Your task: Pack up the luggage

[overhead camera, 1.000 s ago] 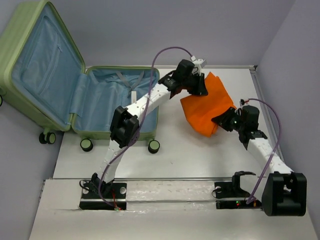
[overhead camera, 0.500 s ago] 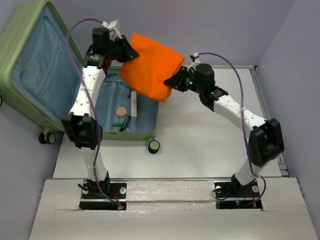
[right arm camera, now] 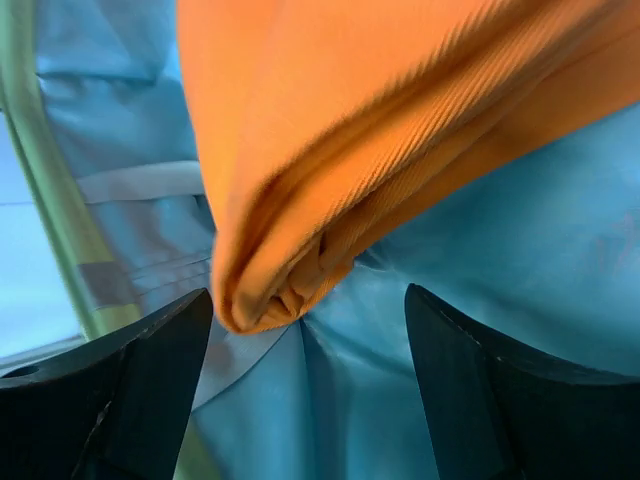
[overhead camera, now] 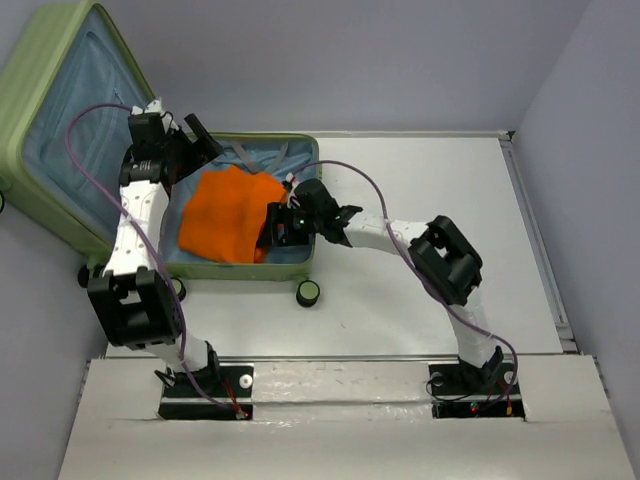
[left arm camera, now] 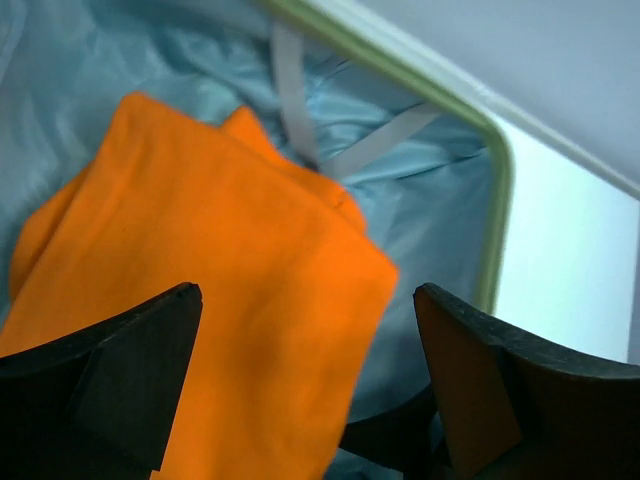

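The luggage (overhead camera: 40, 80), a light green suitcase, lies open at the left with its lid up and blue lining showing. A folded orange cloth (overhead camera: 225, 212) rests inside its lower half (overhead camera: 290, 268). My left gripper (overhead camera: 195, 140) hovers at the cloth's far left corner, open, nothing between its fingers; its wrist view looks down on the orange cloth (left arm camera: 200, 300). My right gripper (overhead camera: 280, 225) is at the cloth's right edge inside the case, open, with the folded end of the cloth (right arm camera: 300, 270) just ahead of its jaws.
Grey straps (left arm camera: 295, 95) lie on the lining by the case's far rim (left arm camera: 495, 200). Black wheels (overhead camera: 308, 292) stick out at the near side of the case. White tabletop (overhead camera: 430, 190) extends to the right, bounded by walls.
Both arms carried the orange cloth from the table at the right over into the suitcase and let go; both grippers went from shut to open.
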`<state>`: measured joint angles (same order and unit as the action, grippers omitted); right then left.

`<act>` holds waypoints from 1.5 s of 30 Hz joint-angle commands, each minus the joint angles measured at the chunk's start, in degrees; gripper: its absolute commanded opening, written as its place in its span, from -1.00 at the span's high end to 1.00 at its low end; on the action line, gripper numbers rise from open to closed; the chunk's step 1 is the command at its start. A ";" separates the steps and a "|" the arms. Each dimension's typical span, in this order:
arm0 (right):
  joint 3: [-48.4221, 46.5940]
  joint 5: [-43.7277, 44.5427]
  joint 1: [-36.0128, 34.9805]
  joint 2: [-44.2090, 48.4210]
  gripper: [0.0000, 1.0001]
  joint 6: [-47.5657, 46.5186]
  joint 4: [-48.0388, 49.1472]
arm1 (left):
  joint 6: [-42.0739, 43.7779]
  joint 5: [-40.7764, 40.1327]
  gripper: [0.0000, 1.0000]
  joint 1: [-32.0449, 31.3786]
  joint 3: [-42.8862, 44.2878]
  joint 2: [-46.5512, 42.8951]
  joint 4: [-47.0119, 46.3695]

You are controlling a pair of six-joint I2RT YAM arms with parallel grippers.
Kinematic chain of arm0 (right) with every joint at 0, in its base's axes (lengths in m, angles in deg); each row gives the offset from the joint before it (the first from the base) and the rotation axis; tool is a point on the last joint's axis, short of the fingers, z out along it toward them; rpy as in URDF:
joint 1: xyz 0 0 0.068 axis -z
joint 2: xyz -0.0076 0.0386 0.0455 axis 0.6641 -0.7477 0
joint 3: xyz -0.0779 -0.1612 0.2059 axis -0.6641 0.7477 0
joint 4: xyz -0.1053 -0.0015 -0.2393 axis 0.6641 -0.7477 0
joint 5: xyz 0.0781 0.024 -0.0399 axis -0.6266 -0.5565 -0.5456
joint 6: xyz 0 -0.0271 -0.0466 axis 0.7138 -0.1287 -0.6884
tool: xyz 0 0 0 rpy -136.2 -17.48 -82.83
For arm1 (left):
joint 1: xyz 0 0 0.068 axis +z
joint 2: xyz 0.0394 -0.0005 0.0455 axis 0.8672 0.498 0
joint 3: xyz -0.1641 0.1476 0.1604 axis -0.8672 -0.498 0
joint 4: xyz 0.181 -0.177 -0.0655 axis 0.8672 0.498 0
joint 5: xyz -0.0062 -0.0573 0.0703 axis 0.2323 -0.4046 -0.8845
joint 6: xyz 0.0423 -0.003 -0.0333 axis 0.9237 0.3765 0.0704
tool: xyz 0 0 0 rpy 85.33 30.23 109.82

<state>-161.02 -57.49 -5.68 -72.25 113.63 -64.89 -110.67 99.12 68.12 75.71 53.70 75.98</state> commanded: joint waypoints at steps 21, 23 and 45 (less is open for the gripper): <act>24.51 5.49 3.25 41.32 0.57 -20.07 -3.35 | 13.40 -87.04 -0.98 -11.68 -24.00 -56.40 6.07; 27.22 4.79 4.04 42.46 0.30 -20.69 -3.17 | 32.28 -91.78 -0.98 -11.24 -32.70 -56.39 -11.94; 25.49 -2.24 11.16 34.38 -0.46 -21.48 -2.91 | 25.99 -80.56 -0.34 2.91 -29.30 -34.08 -19.45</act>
<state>-129.61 -59.00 3.42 -35.95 92.73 -68.54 -81.12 17.68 68.71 44.85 17.39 59.37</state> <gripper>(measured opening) 0.723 0.704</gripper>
